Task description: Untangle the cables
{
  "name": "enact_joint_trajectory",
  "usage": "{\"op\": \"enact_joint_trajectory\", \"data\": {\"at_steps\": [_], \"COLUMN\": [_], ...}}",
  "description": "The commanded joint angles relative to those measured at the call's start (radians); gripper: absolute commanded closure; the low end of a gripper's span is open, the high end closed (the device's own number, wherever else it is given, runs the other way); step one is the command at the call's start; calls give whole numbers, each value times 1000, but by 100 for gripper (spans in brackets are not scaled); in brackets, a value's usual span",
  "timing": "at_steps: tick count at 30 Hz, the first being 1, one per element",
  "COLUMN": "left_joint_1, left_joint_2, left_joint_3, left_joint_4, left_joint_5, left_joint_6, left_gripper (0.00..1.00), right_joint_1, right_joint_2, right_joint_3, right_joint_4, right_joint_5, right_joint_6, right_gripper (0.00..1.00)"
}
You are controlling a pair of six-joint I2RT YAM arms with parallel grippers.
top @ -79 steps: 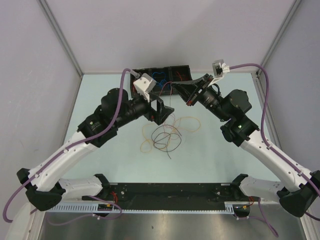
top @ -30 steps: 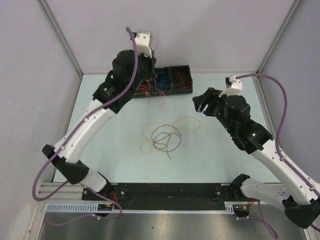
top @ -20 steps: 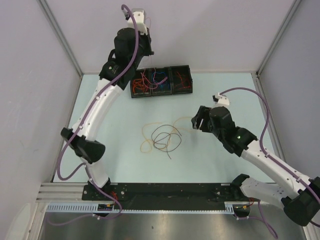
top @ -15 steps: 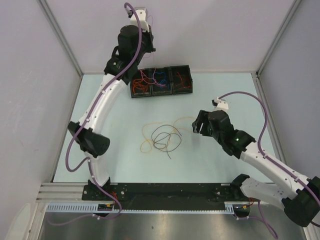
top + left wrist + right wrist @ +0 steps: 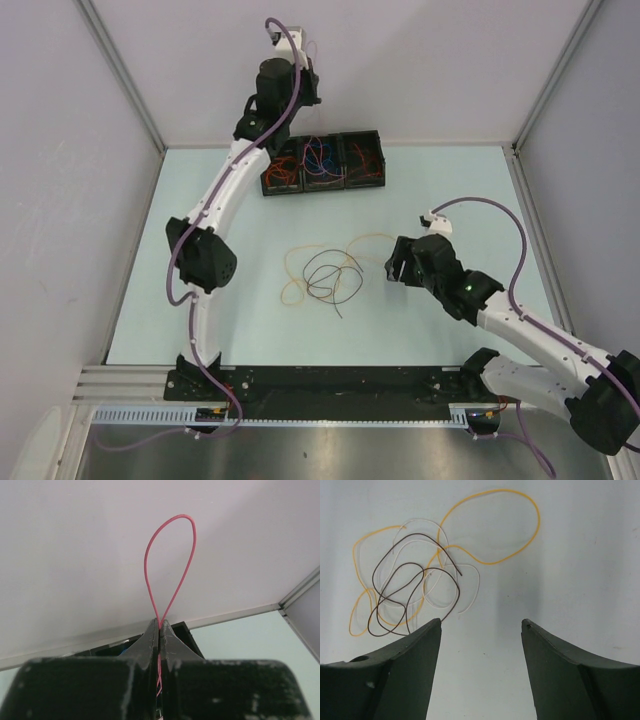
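Left claw (image 5: 159, 625) is pinched shut on a thin red cable (image 5: 170, 555), its loop poking up past the tips, high over the black tray (image 5: 362, 133) at the far edge of the table (image 5: 450, 190); a wire that fine could slide out, or drop beside its compartment on release. Right claw (image 5: 481, 622) hangs wide open and empty just beside the tangle (image 5: 415, 595) mid-table. There, orange-yellow, dark and white strands loop through each other, so one bite may catch two and drag the whole knot.

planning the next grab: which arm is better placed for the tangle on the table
Right. The right gripper hovers open beside the wire tangle; the left gripper is raised near the bins, shut on a red wire.
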Motion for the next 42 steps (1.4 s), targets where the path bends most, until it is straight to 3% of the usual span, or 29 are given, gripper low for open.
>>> {"op": "enact_joint_trajectory", "data": {"at_steps": [1,17,32,42], "left_joint_1": [13,85,136,131], "left_joint_2": [31,213,240,287], "left_joint_3": [66,69,-14,-72], "left_joint_4": [142,324,392,418], "left_joint_5": [73,147,122,145], "left_joint_6": [-62,-174,-160,-209], "left_gripper": [100,100,100,100], "right_joint_1": [6,9,4,-97], "right_joint_2": [-13,-73,-122,-108], "right_joint_3": [-23,-154,-250,-298], "right_joint_4": [55,205,400,466], "right_joint_5": [6,-63,-213,-348], "right_joint_6": [16,-16,-60,-36], "right_gripper": [30,29,29,28]}}
